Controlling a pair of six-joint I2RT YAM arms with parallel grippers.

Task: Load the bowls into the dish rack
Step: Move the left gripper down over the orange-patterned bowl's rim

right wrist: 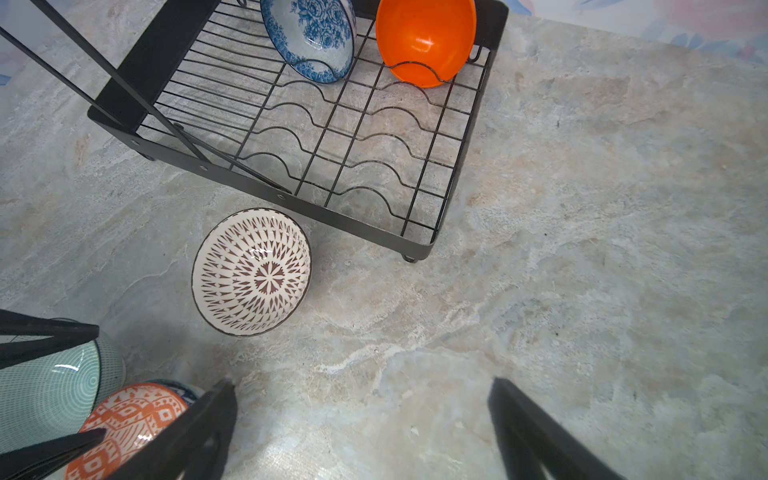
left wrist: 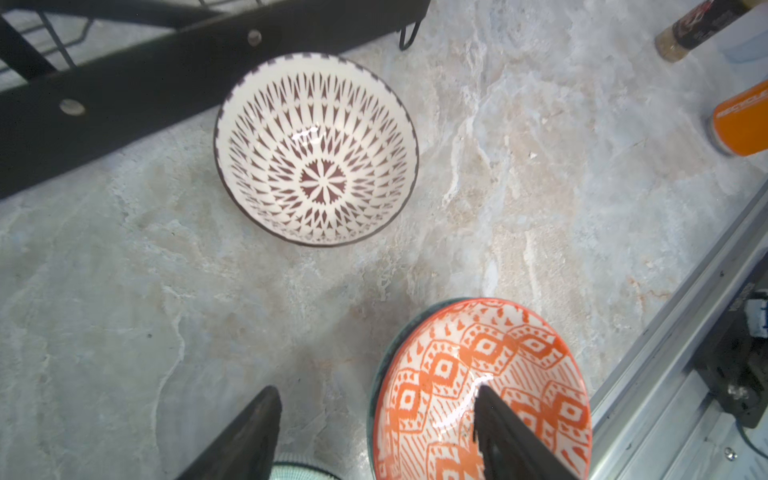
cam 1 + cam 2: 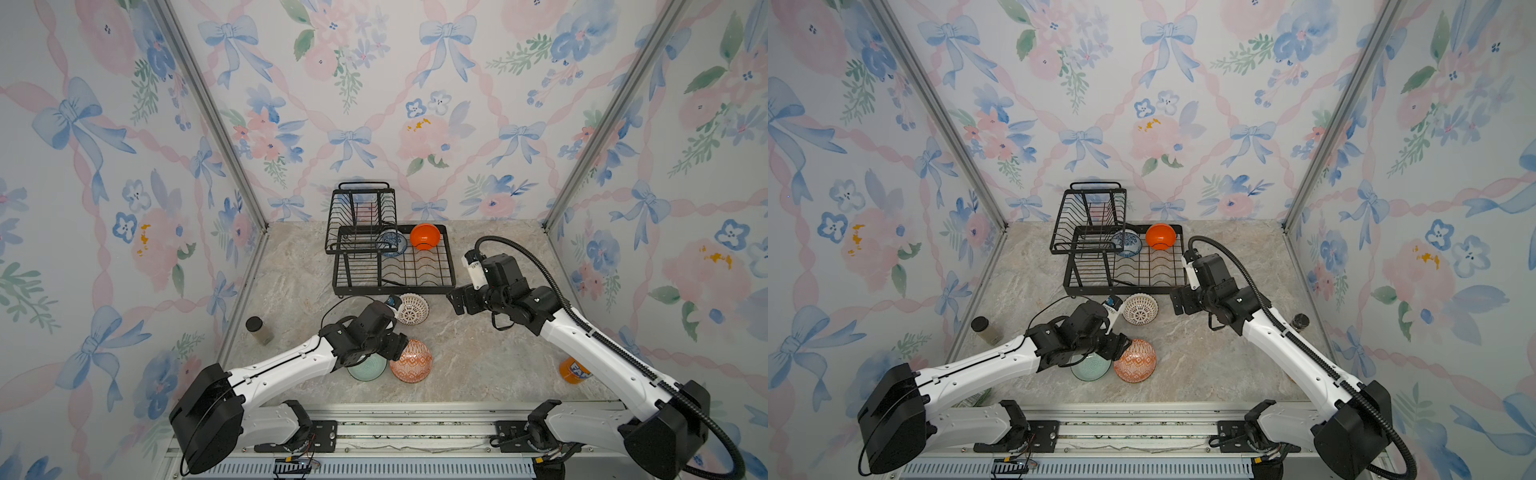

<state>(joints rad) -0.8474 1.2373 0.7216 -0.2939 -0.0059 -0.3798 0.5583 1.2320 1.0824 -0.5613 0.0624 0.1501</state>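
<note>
The left pincer (image 2: pixel 376 392) stood open astride the rim of the orange-white bowl (image 2: pixel 449 361). One black finger was over its glossy inside and the other over the table (image 2: pixel 124 311), and nothing was gripped. The right pincer (image 1: pixel 361 384) gaped wide over bare marbled table, holding nothing.

Five bowls showed plainly. Three sat on the table before the dish rack (image 1: pixel 141 70): the orange-white bowl, a ribbed celadon bowl (image 1: pixel 45 390) touching it, and a brown-and-white lattice bowl (image 2: pixel 318 149) near the rack's front bar. Two stood tilted in the far wavy slots of the wire tray: a blue-flowered bowl (image 1: pixel 313 37) and a plain orange bowl (image 1: pixel 426 39).

Only the wrist views showed a dark rim (image 2: pixel 372 374) beneath the orange-white bowl. The top views alone showed the raised basket (image 3: pixel 360 192). There were two capped jars: the left jar (image 3: pixel 258 330), and the right jar (image 3: pixel 1300 322), seen in the left wrist view, and in a top view where the arm left it uncovered. One orange can (image 3: pixel 575 370) stood near the right arm.
</note>
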